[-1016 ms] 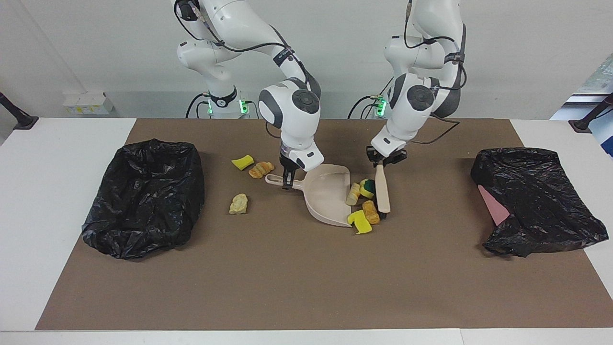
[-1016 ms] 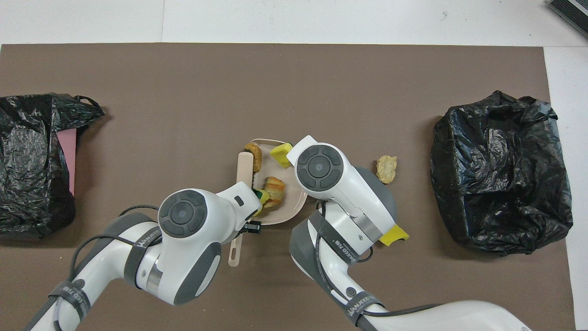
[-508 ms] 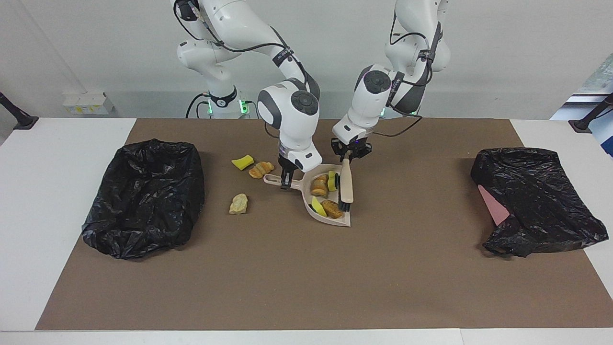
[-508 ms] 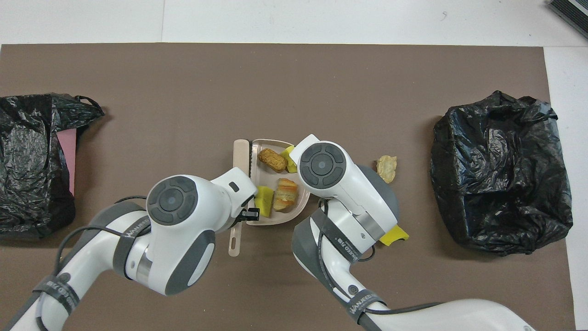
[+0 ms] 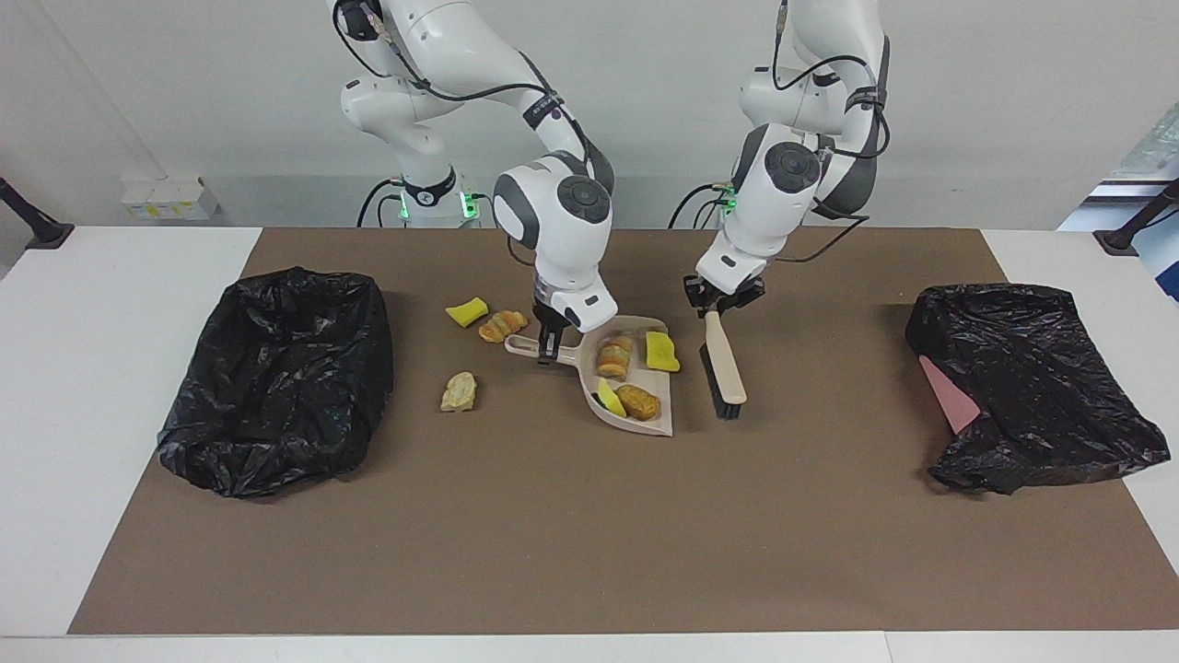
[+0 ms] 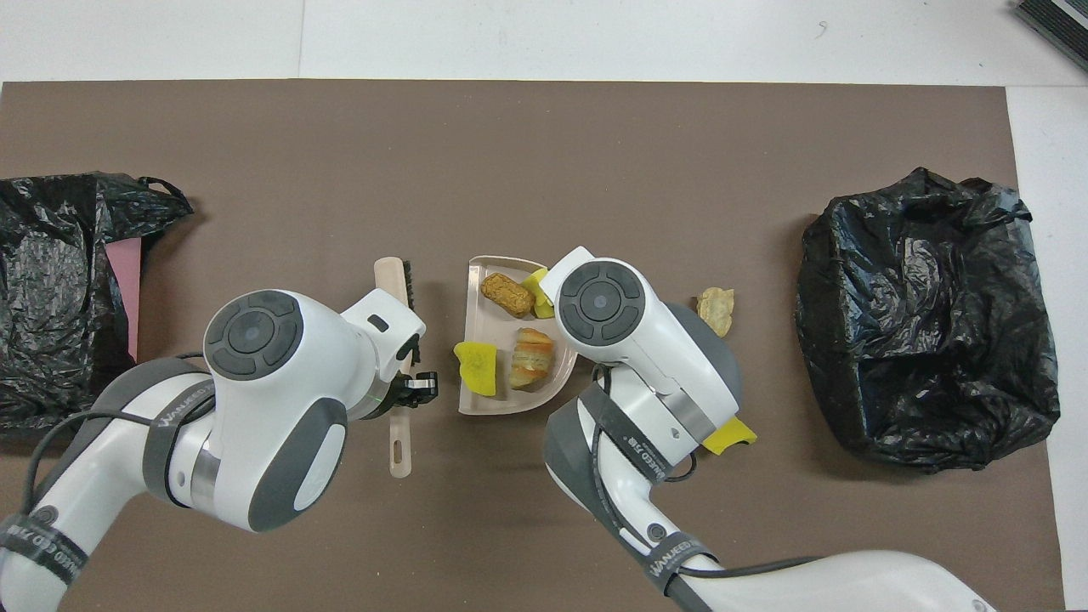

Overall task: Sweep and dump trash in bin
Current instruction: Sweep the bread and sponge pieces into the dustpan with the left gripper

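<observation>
- Trash (image 5: 629,376): spongy yellow wedges and ridged bread-like lumps in smooth beige dustpan (image 5: 636,422).
- Right gripper (image 5: 550,348) clamped on dustpan's handle.
- Left gripper (image 5: 717,307) clamped on bristled brush (image 5: 723,366).

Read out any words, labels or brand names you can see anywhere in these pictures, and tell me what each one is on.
"WANEED", then small characters too blurred to read: on a dark strap around the left arm, overhead view.
The same kind of strap on the right arm carries lettering that is too small to read.
Nothing readable on the dustpan, brush, bin bags or trash.
</observation>
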